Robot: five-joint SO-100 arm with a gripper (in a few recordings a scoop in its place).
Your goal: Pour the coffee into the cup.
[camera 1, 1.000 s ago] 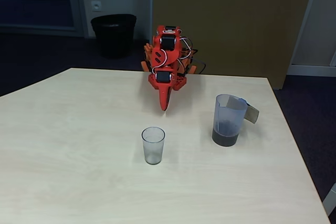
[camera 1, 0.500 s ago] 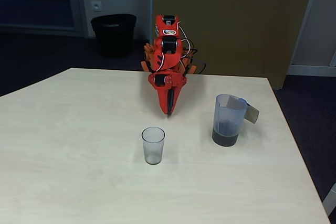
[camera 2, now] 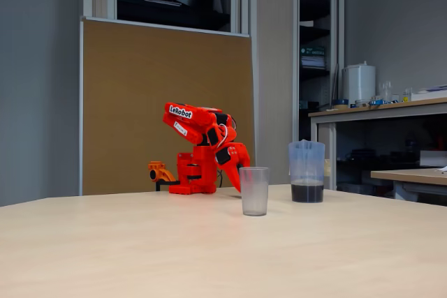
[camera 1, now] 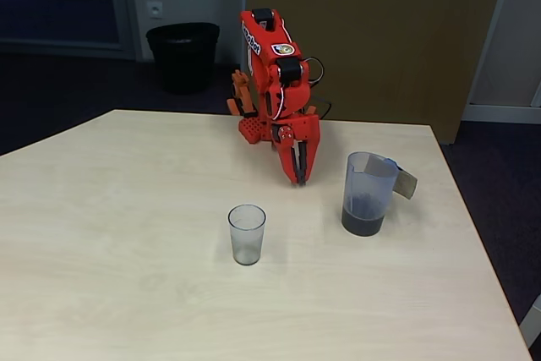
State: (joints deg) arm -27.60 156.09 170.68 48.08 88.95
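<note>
The cup [camera 1: 247, 235] [camera 2: 254, 191], a small clear tumbler, stands upright near the table's middle with nothing in it. To its right in a fixed view stands a taller translucent jug [camera 1: 368, 183] [camera 2: 306, 165] with a flat grey handle [camera 1: 406, 183]; the coffee [camera 1: 363, 222] [camera 2: 306, 192] fills its bottom quarter. My red gripper [camera 1: 299, 178] [camera 2: 236, 171] points down just above the table, behind the cup and left of the jug, touching neither. Its fingers meet at the tip with nothing between them. In another fixed view the cup partly covers the tip.
The arm's base [camera 1: 254, 128] is clamped at the table's far edge. A black bin [camera 1: 183, 55] stands on the floor beyond. The table's right edge [camera 1: 473, 234] runs close past the jug. A brown board [camera 2: 167, 102] stands behind the arm.
The arm has lifted its upper part and swung the gripper to the right, toward the jug, turning it about its wrist. Cup and jug have not moved.
</note>
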